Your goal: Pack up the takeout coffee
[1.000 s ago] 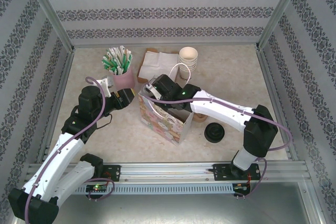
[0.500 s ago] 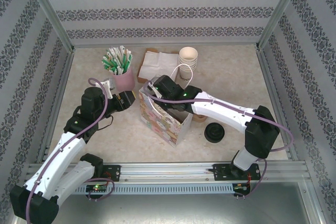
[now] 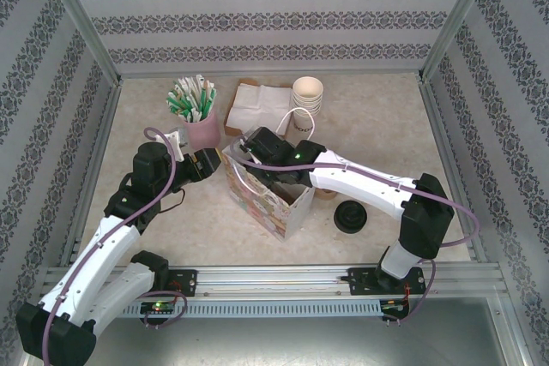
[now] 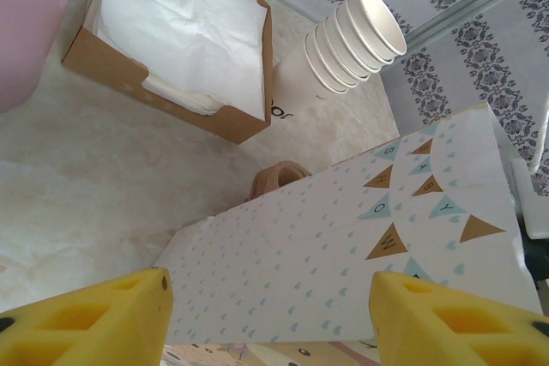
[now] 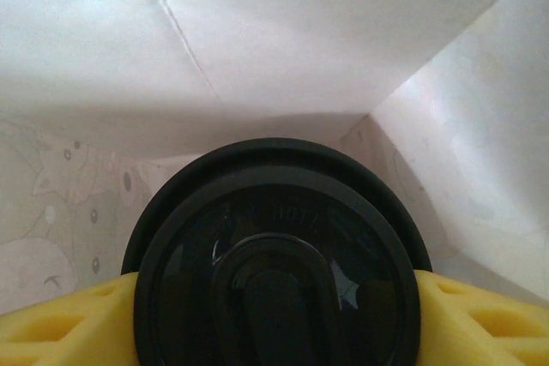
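Currently placement is in hand: the takeout coffee [image 5: 274, 255] is being released by the right gripper [image 5: 274, 332], jaws opening around it, inside the paper bag [image 4: 343, 246]. Next the right gripper must withdraw from the bag. The left gripper [image 4: 270, 319] is spread wide and empty, beside the bag. On the bunting print, "B" and "Y" can be read; the lid embossing cannot.

We hold one tool spread and one opening.
Our left arm bends at the elbow and reaches forward, its left tool [image 4: 270, 323] spread wide; our right arm stretches out leftward, its right tool [image 5: 274, 323] pointing down, opening around the takeout coffee [image 5: 274, 246].
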`<state>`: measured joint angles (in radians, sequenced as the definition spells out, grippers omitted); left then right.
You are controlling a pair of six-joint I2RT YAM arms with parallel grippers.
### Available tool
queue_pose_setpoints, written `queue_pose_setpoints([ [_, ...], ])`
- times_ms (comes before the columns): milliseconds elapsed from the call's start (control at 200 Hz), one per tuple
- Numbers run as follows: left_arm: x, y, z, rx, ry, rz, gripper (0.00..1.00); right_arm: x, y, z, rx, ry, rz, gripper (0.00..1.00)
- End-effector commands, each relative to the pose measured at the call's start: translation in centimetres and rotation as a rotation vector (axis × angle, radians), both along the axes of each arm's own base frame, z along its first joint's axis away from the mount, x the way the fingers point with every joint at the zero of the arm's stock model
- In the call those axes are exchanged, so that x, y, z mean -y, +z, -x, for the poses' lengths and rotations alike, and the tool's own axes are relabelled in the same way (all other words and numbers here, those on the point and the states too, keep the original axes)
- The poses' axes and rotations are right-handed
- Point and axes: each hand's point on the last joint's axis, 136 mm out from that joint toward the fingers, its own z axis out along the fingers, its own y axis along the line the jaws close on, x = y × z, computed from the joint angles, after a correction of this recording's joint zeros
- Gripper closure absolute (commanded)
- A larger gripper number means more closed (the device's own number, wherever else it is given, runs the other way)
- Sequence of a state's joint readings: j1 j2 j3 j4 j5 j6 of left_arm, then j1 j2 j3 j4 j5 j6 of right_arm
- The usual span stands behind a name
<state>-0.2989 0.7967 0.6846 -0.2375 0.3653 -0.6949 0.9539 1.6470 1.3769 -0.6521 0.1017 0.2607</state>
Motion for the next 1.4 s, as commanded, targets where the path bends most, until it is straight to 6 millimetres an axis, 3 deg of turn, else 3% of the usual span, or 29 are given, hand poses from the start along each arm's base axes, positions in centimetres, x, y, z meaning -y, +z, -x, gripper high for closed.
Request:
queue_pose_setpoints([
  [0, 0.1, 1.0, -0.2, 0.035, -0.001, 0.027, 0.37, 3.7, -3.1, 2.8, -0.131, -0.026, 0.185, 0.25],
  [580, 0.5, 1.1, -0.1, 0.038, -0.016, 0.03, 0.37, 2.7, 3.1, 2.3, -0.032, -0.077, 0.068, 0.1],
  [864, 0.6, 1.4, -0.1, 0.044, -0.016, 0.034, 0.38, 2.4, 6.0, 2.5, -0.008, -0.095, -0.03, 0.08],
  [1399, 0.3, 2.3, -0.1, 0.055, -0.007, 0.003, 0.38, 3.7, 10.2, 3.9, -0.004, -0.132, -0.109, 0.23],
])
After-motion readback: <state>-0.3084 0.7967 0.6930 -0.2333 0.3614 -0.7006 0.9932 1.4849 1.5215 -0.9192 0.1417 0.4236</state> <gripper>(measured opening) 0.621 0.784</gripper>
